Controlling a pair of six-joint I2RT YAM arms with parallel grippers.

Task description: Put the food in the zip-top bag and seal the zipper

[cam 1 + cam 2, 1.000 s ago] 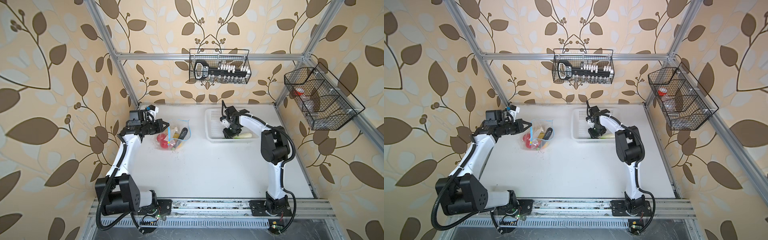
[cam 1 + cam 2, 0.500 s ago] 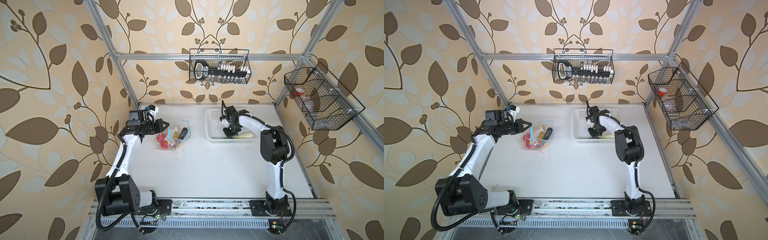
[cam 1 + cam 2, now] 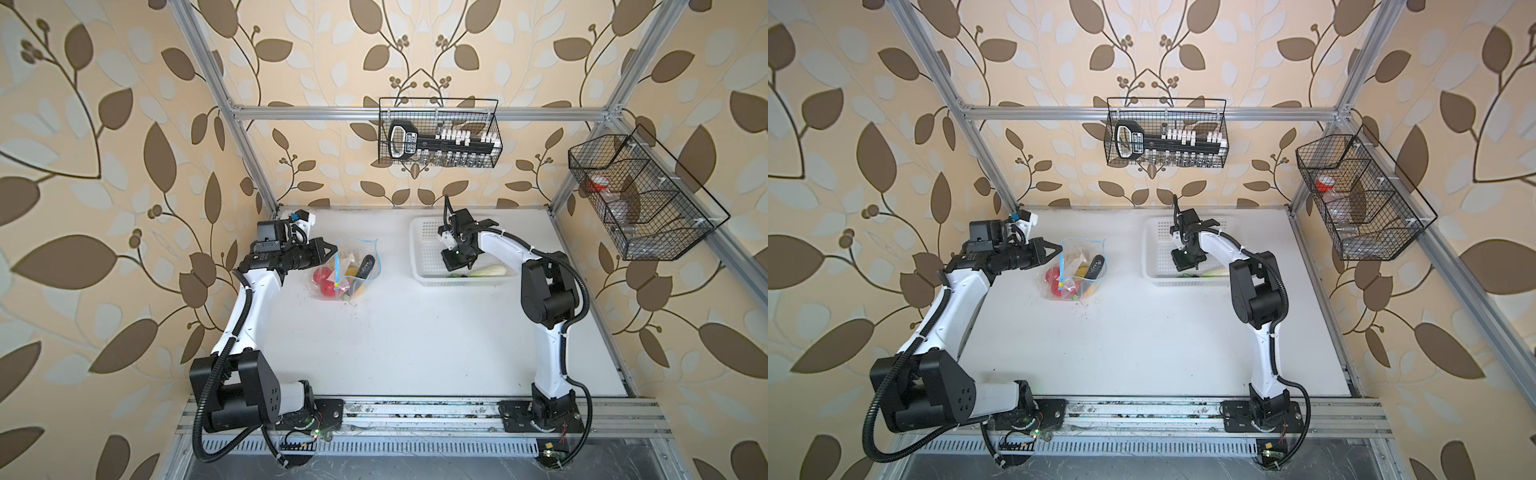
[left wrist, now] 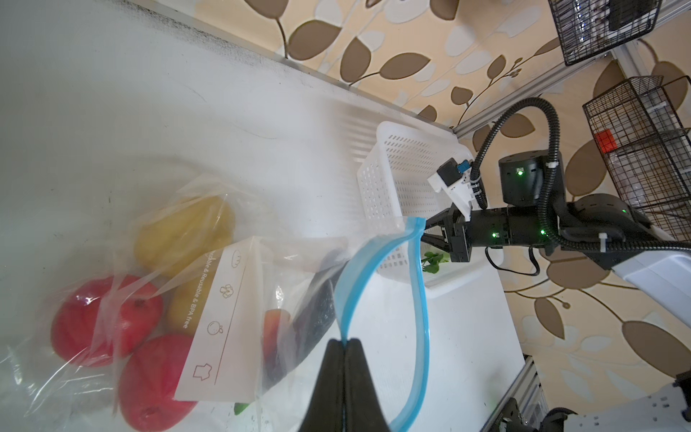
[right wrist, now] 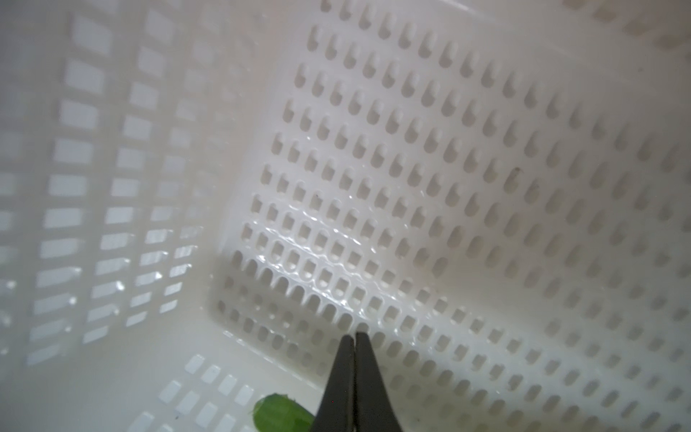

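The clear zip-top bag (image 3: 360, 266) lies at the back left of the white table, its mouth gaping. Inside it I see two red tomatoes (image 4: 101, 314), a yellow potato (image 4: 187, 232), the dark eggplant (image 4: 314, 314) and a red-yellow fruit (image 4: 275, 329). My left gripper (image 4: 344, 339) is shut on one lip of the blue zipper (image 4: 420, 299) and holds it up. The white radish (image 3: 492, 271) lies in the white basket (image 3: 424, 232). My right gripper (image 5: 354, 334) is shut low inside that basket, with a green leaf (image 5: 276, 413) beside its fingers and nothing visible between them.
A black wire basket (image 3: 440, 133) hangs on the back wall and another one (image 3: 640, 199) on the right wall. Aluminium frame posts (image 3: 249, 158) stand at the table's back corners. Dark specks lie on the table near the bag.
The right gripper's jaws have come together inside the basket. The left arm and the bag stay where they were.
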